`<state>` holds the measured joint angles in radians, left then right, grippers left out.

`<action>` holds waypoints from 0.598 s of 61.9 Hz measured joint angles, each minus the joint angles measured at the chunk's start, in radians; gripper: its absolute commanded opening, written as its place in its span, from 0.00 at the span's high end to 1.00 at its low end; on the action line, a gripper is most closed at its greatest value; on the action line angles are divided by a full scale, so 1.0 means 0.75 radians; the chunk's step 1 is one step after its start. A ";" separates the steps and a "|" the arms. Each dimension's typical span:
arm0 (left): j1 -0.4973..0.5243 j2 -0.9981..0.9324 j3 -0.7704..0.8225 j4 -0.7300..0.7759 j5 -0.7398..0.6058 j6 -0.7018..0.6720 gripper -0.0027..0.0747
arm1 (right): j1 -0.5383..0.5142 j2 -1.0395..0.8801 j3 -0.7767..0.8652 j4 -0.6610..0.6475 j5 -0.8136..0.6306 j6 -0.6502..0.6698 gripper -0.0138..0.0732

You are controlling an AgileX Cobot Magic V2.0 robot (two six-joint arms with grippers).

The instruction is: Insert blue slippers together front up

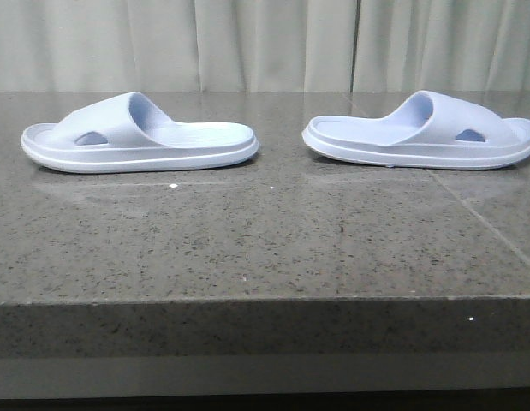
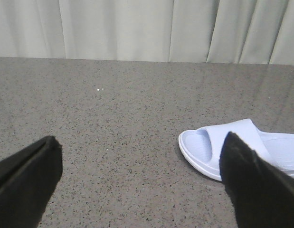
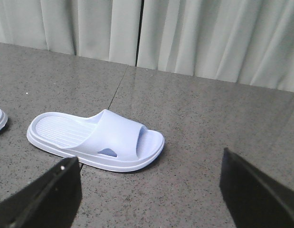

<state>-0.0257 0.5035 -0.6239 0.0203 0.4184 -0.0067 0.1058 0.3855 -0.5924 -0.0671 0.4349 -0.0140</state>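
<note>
Pale lavender-blue foam marks both slide sandals, each a thick-soled slipper with a wide strap, an oval side hole and a ribbed footbed; the left slipper (image 1: 136, 137) and the right slipper (image 1: 423, 133) lie flat on their soles on the dark speckled stone tabletop (image 1: 265, 248), well apart, heels turned toward each other and toes pointing outward. Neither is held. The left gripper (image 2: 137, 175) hangs with its black fingers (image 2: 28, 175) spread wide over bare stone, one slipper's toe showing just behind one finger; the right gripper (image 3: 151, 190) is likewise spread, above and short of the other slipper (image 3: 97, 140), touching nothing. Several things could go wrong from here, as I judge it. Soft foam gives under pressure, so a pinch on the strap may fold it and let the sole sag or twist out of line. Both shoes sit low and flat, and a finger coming down at the sole's edge could push the slipper along the smooth, glossy stone rather than get under it. Because the toes face opposite ways, one must be turned before the pair can nest front up; a wrong turn would leave them mismatched. Pale pleated curtains (image 1: 265, 43) hang behind the table and pose no obstacle.
</note>
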 measured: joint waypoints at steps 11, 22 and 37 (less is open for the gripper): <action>0.000 0.070 -0.013 -0.027 -0.016 0.000 0.17 | 0.000 0.000 0.000 0.000 0.012 0.000 0.12; 0.000 0.388 -0.154 -0.058 -0.015 0.000 0.17 | 0.000 0.000 0.000 0.002 0.100 0.000 0.12; 0.000 0.874 -0.466 -0.095 0.087 0.009 0.17 | 0.000 0.000 0.000 0.004 0.136 0.000 0.12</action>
<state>-0.0257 1.1589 -0.9731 -0.0510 0.4835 0.0000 0.1058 0.3855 -0.5924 -0.0638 0.5366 -0.0140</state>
